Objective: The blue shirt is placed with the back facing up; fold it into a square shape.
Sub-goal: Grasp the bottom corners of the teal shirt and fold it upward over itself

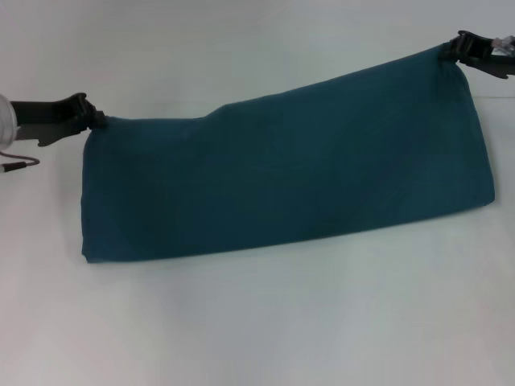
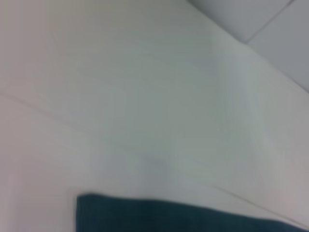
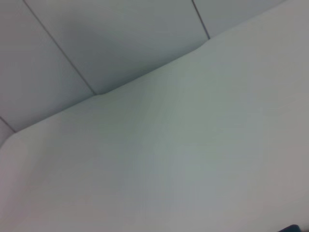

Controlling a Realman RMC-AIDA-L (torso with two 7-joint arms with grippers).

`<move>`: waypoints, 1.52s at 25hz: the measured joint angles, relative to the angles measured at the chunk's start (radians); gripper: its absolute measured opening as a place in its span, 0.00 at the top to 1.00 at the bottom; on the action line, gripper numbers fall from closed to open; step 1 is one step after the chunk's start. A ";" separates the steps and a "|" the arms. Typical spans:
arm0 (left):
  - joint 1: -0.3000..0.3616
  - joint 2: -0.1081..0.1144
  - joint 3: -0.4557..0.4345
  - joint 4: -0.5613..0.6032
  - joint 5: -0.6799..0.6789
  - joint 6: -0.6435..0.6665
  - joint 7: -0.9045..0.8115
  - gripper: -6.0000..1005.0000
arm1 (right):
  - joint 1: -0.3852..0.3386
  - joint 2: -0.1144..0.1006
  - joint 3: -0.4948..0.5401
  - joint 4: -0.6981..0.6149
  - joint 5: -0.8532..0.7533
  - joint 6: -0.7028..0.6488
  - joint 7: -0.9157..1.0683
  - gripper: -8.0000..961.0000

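Observation:
The blue shirt [image 1: 282, 173] is a dark teal cloth folded into a long band across the white table [image 1: 257, 322], plain side up, no lettering showing. My left gripper [image 1: 95, 119] is shut on the shirt's far left corner. My right gripper [image 1: 451, 50] is shut on its far right corner, which sits farther back than the left one. The shirt's upper edge runs taut between the two grippers. A strip of the shirt [image 2: 169, 215] shows in the left wrist view. The right wrist view shows mostly the table.
A thin cable [image 1: 20, 164] hangs by the left arm at the left edge. The table's far edge [image 3: 145, 77] and tiled floor [image 3: 120, 38] show in the right wrist view. Bare tabletop lies in front of the shirt.

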 joint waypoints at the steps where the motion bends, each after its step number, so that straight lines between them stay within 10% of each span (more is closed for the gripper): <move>1: -0.008 -0.007 0.000 -0.006 -0.001 -0.038 0.001 0.97 | 0.005 0.002 -0.011 0.012 0.000 0.023 -0.001 0.93; 14: -0.040 -0.062 0.035 -0.015 -0.001 -0.238 0.000 0.97 | 0.047 0.000 -0.109 0.134 -0.001 0.256 0.008 0.93; 38: -0.065 -0.069 0.064 -0.052 -0.002 -0.353 -0.003 0.96 | 0.075 -0.005 -0.124 0.136 -0.010 0.278 0.009 0.92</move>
